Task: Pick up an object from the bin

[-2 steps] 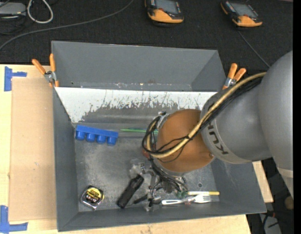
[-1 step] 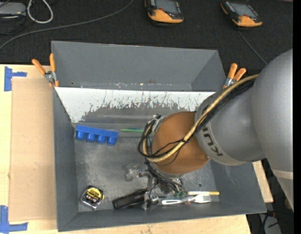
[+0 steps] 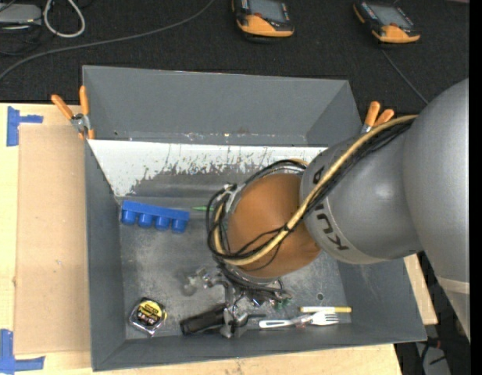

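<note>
Gripper sits low by the front edge of the bin, at the right end of a black handle. Can't tell whether it is open or closed. Fork lies just right of it, tape measure is near the front-left corner, and blue block is well apart by the left wall. The handle looks like the nearest candidate. To grasp well: centre on its end, straddle its width, keep off the fork tines, clamp firmly, then lift straight up clear of the front wall.
</note>
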You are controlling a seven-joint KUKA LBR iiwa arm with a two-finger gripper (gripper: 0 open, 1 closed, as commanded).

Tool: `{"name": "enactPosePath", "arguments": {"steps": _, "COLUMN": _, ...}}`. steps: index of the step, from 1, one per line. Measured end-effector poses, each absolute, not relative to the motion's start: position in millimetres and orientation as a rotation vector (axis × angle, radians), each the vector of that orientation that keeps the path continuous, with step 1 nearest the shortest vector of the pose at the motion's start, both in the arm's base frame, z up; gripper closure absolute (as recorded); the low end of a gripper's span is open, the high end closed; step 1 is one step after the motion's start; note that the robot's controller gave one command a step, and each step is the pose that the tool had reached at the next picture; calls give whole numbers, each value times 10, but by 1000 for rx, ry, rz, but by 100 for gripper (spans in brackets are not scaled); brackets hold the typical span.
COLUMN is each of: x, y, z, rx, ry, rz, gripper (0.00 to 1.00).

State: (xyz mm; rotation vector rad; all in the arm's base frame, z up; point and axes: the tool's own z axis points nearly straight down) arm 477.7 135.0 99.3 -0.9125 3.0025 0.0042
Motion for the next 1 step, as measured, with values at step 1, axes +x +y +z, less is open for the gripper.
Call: {"name": "enactPosePath", "arguments": {"steps": 1, "x": 4809, "y": 1223, "z": 724, "rx": -1074, "ry": 2929, "rz": -1, "gripper": 0}}
